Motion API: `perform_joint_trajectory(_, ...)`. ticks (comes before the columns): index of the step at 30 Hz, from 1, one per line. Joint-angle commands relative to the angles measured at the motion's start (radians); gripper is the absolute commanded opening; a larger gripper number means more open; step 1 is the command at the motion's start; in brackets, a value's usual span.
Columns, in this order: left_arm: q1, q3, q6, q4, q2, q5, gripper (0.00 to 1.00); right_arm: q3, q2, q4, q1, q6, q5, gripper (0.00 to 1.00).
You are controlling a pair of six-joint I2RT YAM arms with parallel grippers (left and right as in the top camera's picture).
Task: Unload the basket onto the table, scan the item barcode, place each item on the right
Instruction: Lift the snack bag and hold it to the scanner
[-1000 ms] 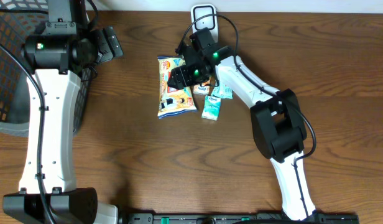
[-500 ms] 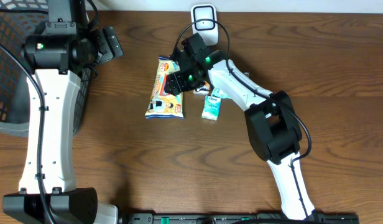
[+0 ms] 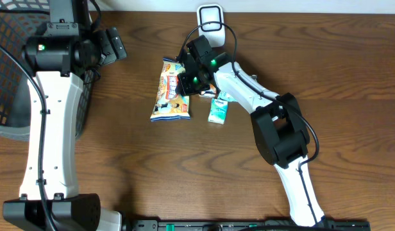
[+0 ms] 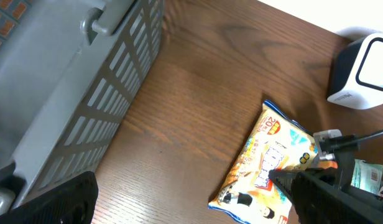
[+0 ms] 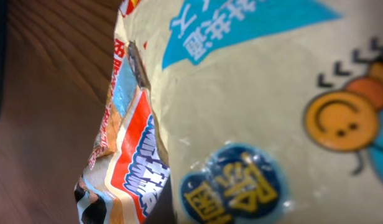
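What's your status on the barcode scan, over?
Left gripper open, by the basket. Right gripper shut on snack bag, short of the scanner. Small packet beside bag; nothing blocking scanner.

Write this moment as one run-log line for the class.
right jaws: shut on snack bag | left jaws: open, empty | scanner: bag not yet presented | teal packet: on table beside bag

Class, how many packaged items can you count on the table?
4 visible: the snack bag, left of centre, held by the right gripper; a teal packet to its right; a second teal packet just behind it, partly under that arm; an orange-and-white packet beside the bag. More may be hidden.
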Motion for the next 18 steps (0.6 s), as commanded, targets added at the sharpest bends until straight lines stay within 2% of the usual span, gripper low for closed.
perform_joint_trajectory(1, -0.001, 0.003, -0.002, -0.003, 0.000, -0.016, 0.98, 0.011, -0.014, -0.013, -0.028, -0.048, 0.046, 0.01)
perform_joint_trajectory(3, -0.001, 0.003, -0.002, -0.003, 0.000, -0.016, 0.98, 0.020, -0.048, -0.022, -0.052, -0.081, 0.072, 0.01)
perform_joint_trajectory(7, -0.001, 0.003, -0.002, -0.003, 0.000, -0.016, 0.98, 0.022, -0.150, -0.050, -0.093, -0.154, 0.266, 0.01)
perform_joint_trajectory(10, -0.001, 0.003, -0.002, -0.003, 0.000, -0.016, 0.98, 0.022, -0.206, -0.066, -0.100, -0.212, 0.430, 0.01)
perform_joint_trajectory(11, -0.001, 0.003, -0.002, -0.003, 0.000, -0.016, 0.97, 0.022, -0.235, -0.085, -0.100, -0.235, 0.560, 0.01)
perform_joint_trajectory(18, -0.001, 0.003, -0.002, -0.003, 0.000, -0.016, 0.98, 0.022, -0.258, -0.113, -0.099, -0.286, 0.898, 0.02)
